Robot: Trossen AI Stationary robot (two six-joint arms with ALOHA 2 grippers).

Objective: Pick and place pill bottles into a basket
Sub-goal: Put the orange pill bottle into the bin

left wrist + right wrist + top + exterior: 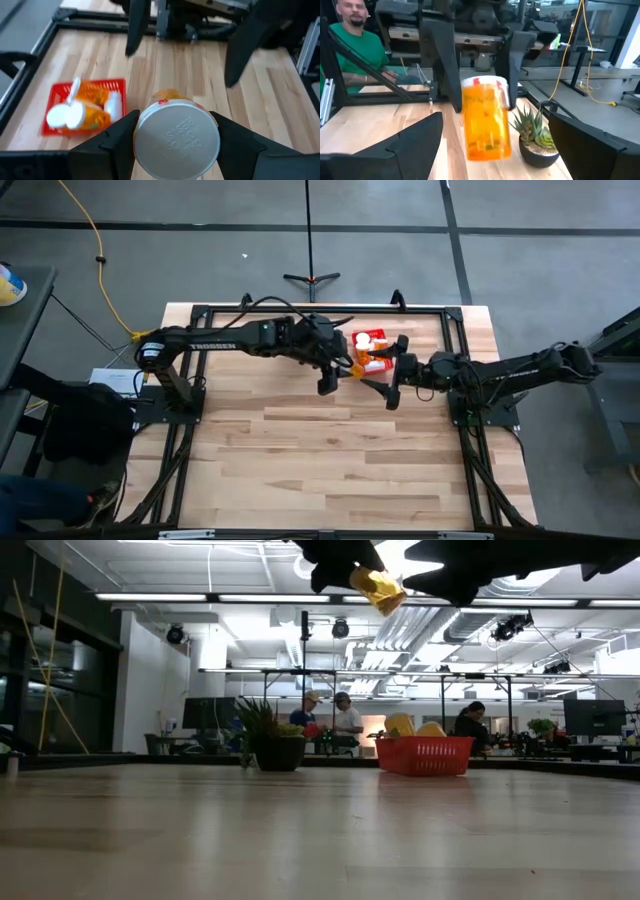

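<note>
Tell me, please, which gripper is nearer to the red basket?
Right. The left gripper, holding a pill bottle, is beside the basket; the open right gripper sits slightly nearer.

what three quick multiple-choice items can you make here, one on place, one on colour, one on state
1. Where is the red basket?
A. at the table's far edge, between the two grippers
B. on the floor
C. at the table's near edge

2. What colour is the held pill bottle's body?
A. blue
B. orange
C. green

3. What is the left gripper doing?
A. hanging open over bare wood
B. resting on the table
C. gripping a bottle at its cap, off the table

Answers:
1 A: the high view shows it there.
2 B: the right wrist view shows a translucent orange body.
3 C: its fingers flank the white cap, and the low view shows the bottle in the air, with the right gripper open nearby.
</note>
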